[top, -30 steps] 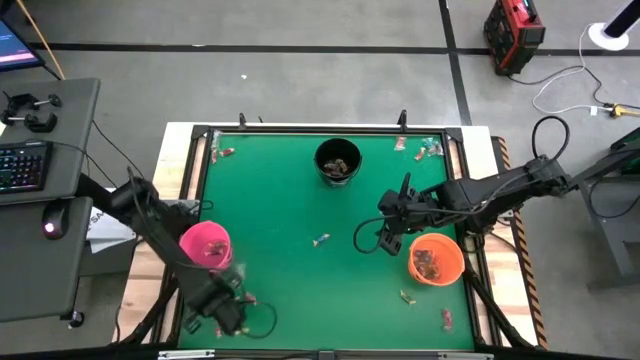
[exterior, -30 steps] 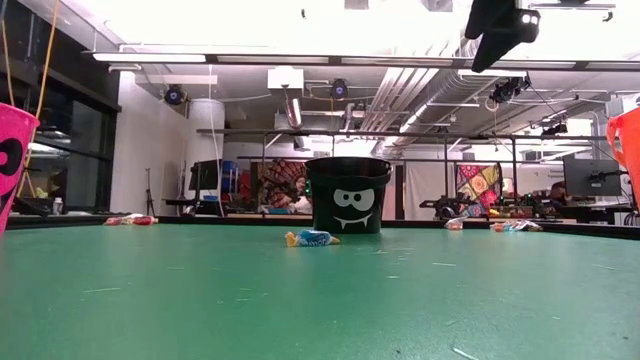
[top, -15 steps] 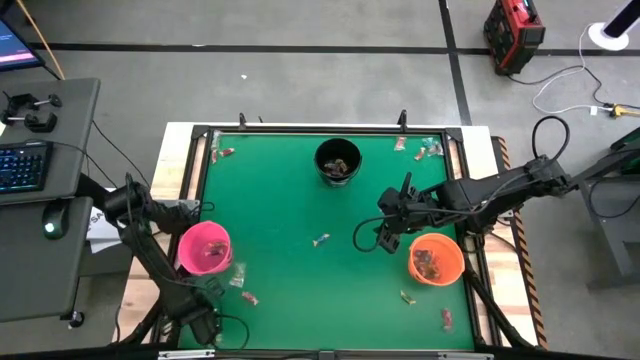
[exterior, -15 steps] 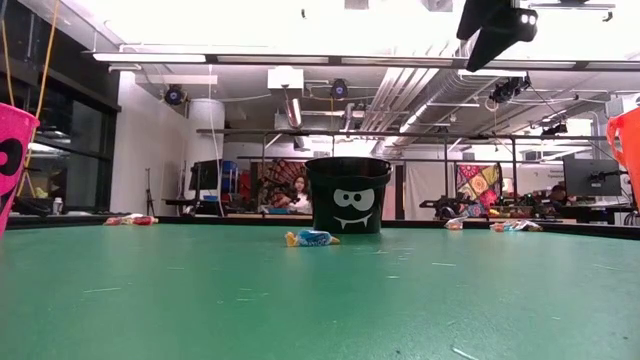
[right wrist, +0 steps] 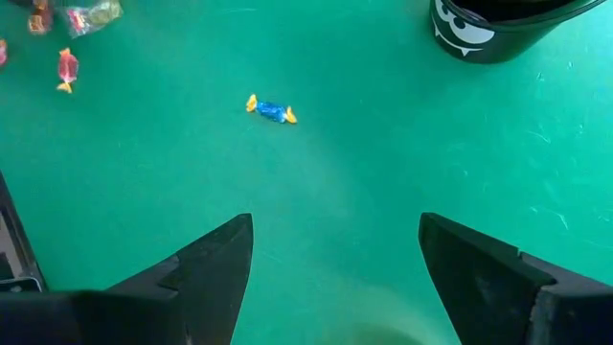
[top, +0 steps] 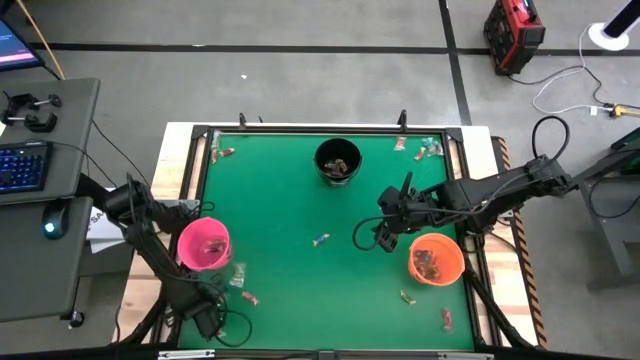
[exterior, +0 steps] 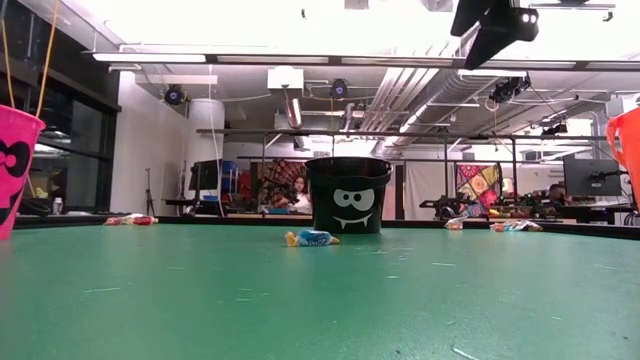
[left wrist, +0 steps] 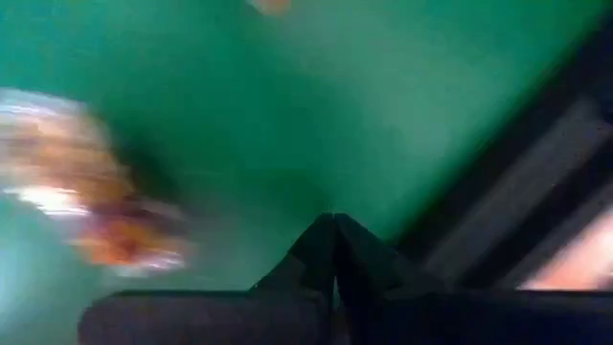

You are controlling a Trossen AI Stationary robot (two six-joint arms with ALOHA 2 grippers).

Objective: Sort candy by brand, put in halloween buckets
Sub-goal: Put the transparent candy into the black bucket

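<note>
Three buckets stand on the green mat: a pink one point(top: 204, 244) at the left, a black one point(top: 338, 160) at the far middle and an orange one point(top: 436, 258) at the right. The black and orange ones hold candy. A blue candy point(top: 320, 240) lies mid-table, and two more point(top: 240, 272) point(top: 248, 297) lie near the pink bucket. My left gripper point(top: 210, 320) is shut and empty over the near left corner, its fingers point(left wrist: 333, 251) pointing down at bare mat beside a blurred candy point(left wrist: 91, 196). My right gripper point(right wrist: 335, 251) hovers open, left of the orange bucket.
More candy lies in the far left corner point(top: 222, 153), the far right corner point(top: 428, 148) and near the right front point(top: 407, 297) point(top: 447, 318). The table's dark frame point(top: 196, 200) runs close beside my left gripper. The low view shows the black bucket point(exterior: 348, 195) behind the blue candy point(exterior: 311, 238).
My left gripper has moved down and toward the table's near left corner, away from the candy by the pink bucket, staying shut. My right arm has kept its place.
</note>
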